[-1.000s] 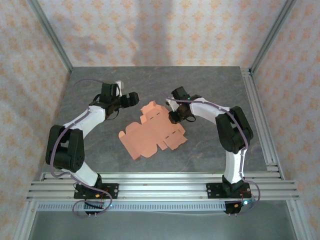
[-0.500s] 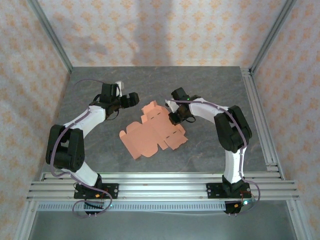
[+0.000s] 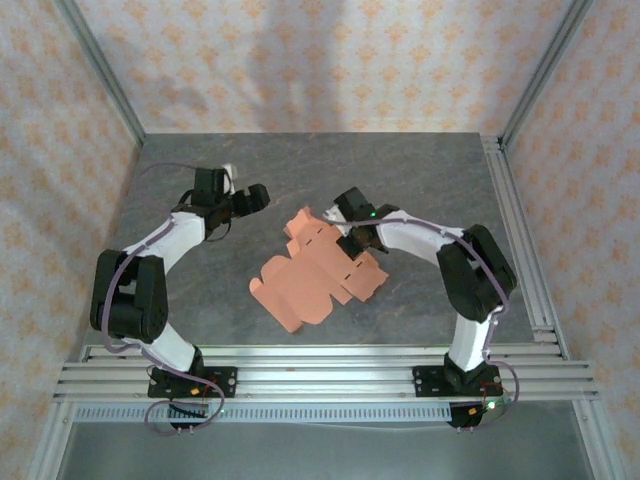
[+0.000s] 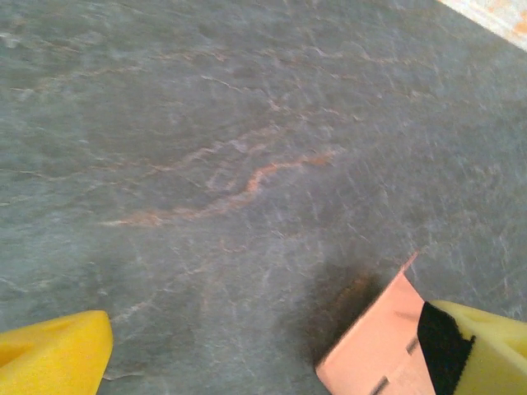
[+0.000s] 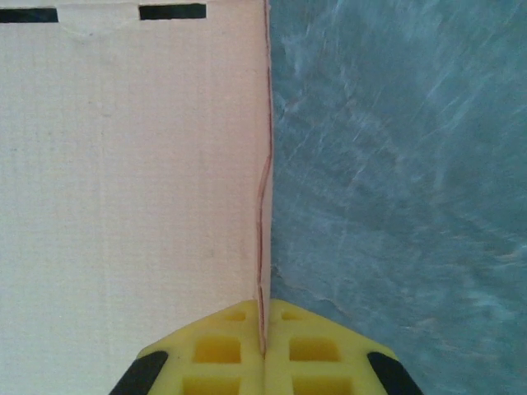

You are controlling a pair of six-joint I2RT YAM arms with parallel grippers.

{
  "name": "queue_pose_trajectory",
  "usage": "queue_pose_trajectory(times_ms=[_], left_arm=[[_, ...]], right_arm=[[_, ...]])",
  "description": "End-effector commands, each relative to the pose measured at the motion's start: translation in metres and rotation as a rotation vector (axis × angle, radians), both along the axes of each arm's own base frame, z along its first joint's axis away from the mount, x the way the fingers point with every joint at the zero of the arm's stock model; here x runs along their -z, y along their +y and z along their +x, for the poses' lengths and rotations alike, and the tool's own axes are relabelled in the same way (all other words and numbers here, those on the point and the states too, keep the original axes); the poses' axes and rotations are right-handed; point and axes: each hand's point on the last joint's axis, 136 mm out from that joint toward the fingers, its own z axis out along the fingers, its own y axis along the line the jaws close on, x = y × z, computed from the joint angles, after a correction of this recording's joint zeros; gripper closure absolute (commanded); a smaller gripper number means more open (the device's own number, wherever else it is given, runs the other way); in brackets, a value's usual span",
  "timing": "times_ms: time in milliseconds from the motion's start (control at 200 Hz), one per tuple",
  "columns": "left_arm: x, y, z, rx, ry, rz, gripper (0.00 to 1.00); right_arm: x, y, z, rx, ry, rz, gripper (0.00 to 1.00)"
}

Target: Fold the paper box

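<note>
1. Top external: the paper box (image 3: 318, 270) is a flat die-cut sheet that looks unfolded. It lies mid-bench between the 2 arms, on the grey bench (image 3: 430, 170). The right fingers (image 3: 352, 242) are down on the sheet's far-right edge. The left fingers (image 3: 258, 195) are off the sheet's far-left side, near it but apart.

2. Left wrist: the left fingers (image 4: 53, 350) are spread wide with nothing between them, just bare bench (image 4: 206, 123). 1 corner of the paper box (image 4: 370, 350) pokes in beside the right-hand pad. A shadow under it suggests the corner is raised a little. Can't tell if the pad touches it.

3. Right wrist: the right fingers (image 5: 214, 352) are closed, pinching the thin edge of a paper box (image 5: 132, 164) panel between the 2 pads. Slots show at the panel's far end, with bench (image 5: 395, 164) to the right.

4. Step, judged: this is the first fold, with the edge grabbed and no panel turned over yet, so the task is barely started.

5. Next, judged: swing the pinched panel up and over along its crease without tearing the thin card. The left fingers likely need to come down and pin the sheet so it doesn't slide.
</note>
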Motion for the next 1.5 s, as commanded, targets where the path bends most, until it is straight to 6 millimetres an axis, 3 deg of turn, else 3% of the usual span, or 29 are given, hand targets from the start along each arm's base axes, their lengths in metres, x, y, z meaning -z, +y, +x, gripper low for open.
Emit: queue_pose_trajectory(times_ms=[0,305,430,651,691,706,741,986,1216,1236,1286,1491], left_arm=[[-0.016,0.009,0.012,-0.029,-0.049,-0.052,0.03],[0.000,0.015,0.031,-0.029,-0.044,-0.034,0.03],[0.011,0.010,0.044,-0.018,-0.033,-0.065,0.03],[0.034,-0.019,0.056,0.081,0.062,-0.207,0.08],[0.032,-0.024,0.055,0.106,0.059,-0.218,0.10],[0.043,-0.025,0.054,0.111,0.081,-0.221,0.10],[0.046,-0.028,0.052,0.133,0.085,-0.227,0.12],[0.045,-0.056,0.038,0.275,0.067,-0.247,0.20],[0.051,-0.076,0.021,0.306,0.050,-0.339,0.28],[0.039,-0.078,0.019,0.315,0.023,-0.337,0.28],[0.036,-0.083,0.013,0.327,0.013,-0.335,0.29],[0.038,-0.097,-0.008,0.348,-0.008,-0.288,0.29]], right_arm=[[-0.042,-0.008,0.023,-0.039,-0.299,-0.182,1.00],[-0.091,0.003,0.026,-0.101,-0.664,-0.393,1.00],[-0.097,0.011,0.024,-0.137,-0.730,-0.417,1.00],[-0.096,0.017,0.025,-0.233,-0.781,-0.480,1.00],[-0.097,0.020,0.025,-0.249,-0.791,-0.477,1.00],[-0.098,0.020,0.025,-0.254,-0.797,-0.476,1.00],[-0.098,0.022,0.025,-0.268,-0.807,-0.478,1.00],[-0.102,0.033,0.031,-0.320,-0.886,-0.510,1.00],[-0.090,0.036,0.032,-0.340,-0.857,-0.518,1.00],[-0.089,0.036,0.032,-0.339,-0.854,-0.520,1.00],[-0.089,0.035,0.032,-0.333,-0.850,-0.516,1.00],[-0.083,0.035,0.033,-0.320,-0.841,-0.511,1.00]])
